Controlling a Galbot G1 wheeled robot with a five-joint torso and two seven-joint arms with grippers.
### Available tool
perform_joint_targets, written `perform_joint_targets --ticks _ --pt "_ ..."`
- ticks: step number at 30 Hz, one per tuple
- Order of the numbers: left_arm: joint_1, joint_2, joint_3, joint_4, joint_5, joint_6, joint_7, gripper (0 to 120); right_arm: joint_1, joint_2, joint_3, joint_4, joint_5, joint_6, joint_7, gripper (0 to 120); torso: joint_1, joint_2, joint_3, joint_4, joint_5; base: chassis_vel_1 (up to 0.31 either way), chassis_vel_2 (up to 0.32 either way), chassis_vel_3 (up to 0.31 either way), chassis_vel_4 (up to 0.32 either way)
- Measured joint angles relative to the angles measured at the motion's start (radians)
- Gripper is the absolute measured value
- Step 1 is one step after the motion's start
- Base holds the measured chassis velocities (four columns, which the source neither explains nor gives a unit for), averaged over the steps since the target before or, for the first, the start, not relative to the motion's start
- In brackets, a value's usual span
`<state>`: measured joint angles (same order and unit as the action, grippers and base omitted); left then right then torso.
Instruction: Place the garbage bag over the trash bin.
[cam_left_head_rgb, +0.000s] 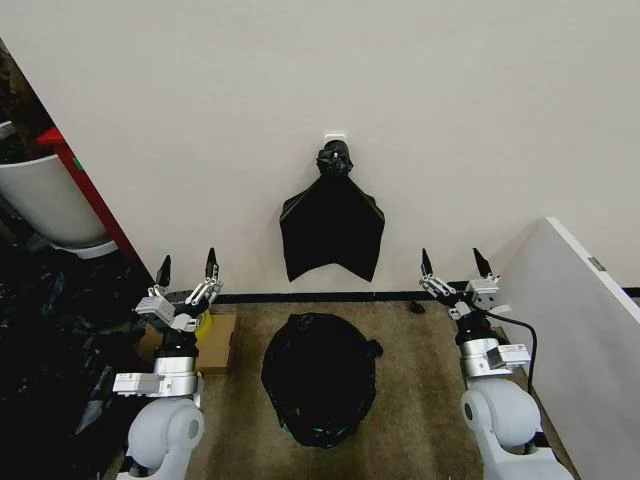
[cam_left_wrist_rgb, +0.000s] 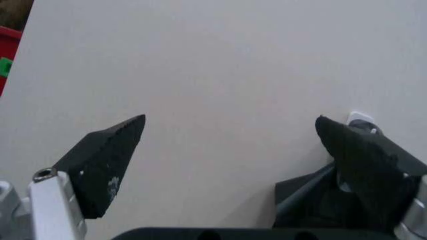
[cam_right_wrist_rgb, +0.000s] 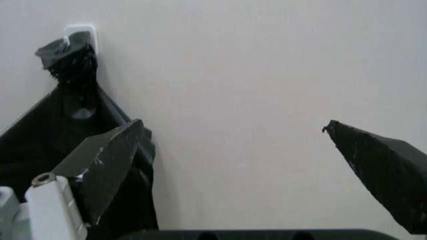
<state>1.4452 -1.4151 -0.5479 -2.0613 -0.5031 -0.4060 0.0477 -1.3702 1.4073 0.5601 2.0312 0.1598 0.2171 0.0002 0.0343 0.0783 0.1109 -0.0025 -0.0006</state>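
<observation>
The garbage bag (cam_left_head_rgb: 320, 375) is a glossy, wrinkled black mass on the brown floor just in front of me, draped over a round shape. The trash bin is hidden under that plastic. My left gripper (cam_left_head_rgb: 187, 265) (cam_left_wrist_rgb: 231, 117) is raised to the left of the bag, pointing at the wall, open and holding nothing. My right gripper (cam_left_head_rgb: 448, 262) (cam_right_wrist_rgb: 233, 123) is raised to the bag's right at the same height, also open and holding nothing. Both are well clear of the bag.
A flat black bag bundle (cam_left_head_rgb: 332, 225) (cam_right_wrist_rgb: 67, 130) hangs by its knot from a wall hook (cam_right_wrist_rgb: 81, 31). A white tub (cam_left_head_rgb: 50, 200) and a heap of black plastic (cam_left_head_rgb: 50, 340) are at the left. A cardboard box (cam_left_head_rgb: 215, 340) is by my left arm, and a white panel (cam_left_head_rgb: 590, 320) is at the right.
</observation>
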Motion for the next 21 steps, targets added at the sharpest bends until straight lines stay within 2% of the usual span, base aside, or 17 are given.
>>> perform_joint_targets --ticks 5,9,12,17,21 --pt "0.032 0.004 0.004 -0.028 0.032 0.025 -0.02 100 -0.024 -0.01 0.001 0.014 -0.029 -0.009 0.019 100 0.0 0.0 0.0 0.0 0.0 0.0 0.0 0.0 0.0" --pt "0.048 0.008 0.007 -0.057 0.047 0.051 -0.033 100 -0.028 -0.016 -0.025 0.014 -0.062 -0.034 0.089 100 0.0 0.0 0.0 0.0 0.0002 0.0 0.0 0.0 0.0" --pt "0.058 0.018 0.023 -0.075 0.088 0.098 -0.091 100 -0.031 -0.016 -0.052 0.042 -0.08 -0.088 0.151 100 0.0 0.0 0.0 0.0001 -0.0003 0.0 0.0 0.0 0.0" --pt "0.058 0.018 0.037 -0.083 0.117 0.126 -0.109 100 -0.034 -0.002 -0.049 0.049 -0.089 -0.073 0.137 100 0.0 0.0 0.0 -0.0001 0.0 0.0 0.0 0.0 0.0" --pt "0.068 0.022 0.052 -0.053 0.162 0.113 -0.109 100 -0.033 0.01 -0.047 0.029 -0.102 -0.026 0.106 100 0.0 0.0 0.0 0.0 -0.0002 0.0 0.0 0.0 0.0"
